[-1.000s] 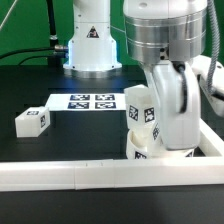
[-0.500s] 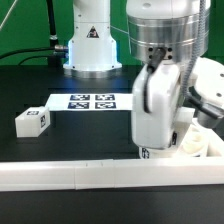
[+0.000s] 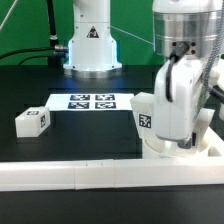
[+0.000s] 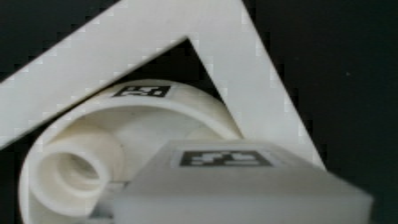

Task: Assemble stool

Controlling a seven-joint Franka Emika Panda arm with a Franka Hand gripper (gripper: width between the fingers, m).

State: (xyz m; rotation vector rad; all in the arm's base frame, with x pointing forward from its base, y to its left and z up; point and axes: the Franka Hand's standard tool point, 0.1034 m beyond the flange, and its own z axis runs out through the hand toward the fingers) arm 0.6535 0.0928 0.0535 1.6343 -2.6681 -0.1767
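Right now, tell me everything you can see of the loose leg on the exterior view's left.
The loose leg is a small white block, seemingly plastic, with a black-and-white square tag on its upper face. It lies on the black table, to the exterior view's left of the marker board and apart from it. Nothing but the table touches it. The wrist view does not show it.

a leg [image 3: 32,121] lies at the exterior view's left of the marker board [image 3: 92,101], the seat [image 3: 165,152] at its right.
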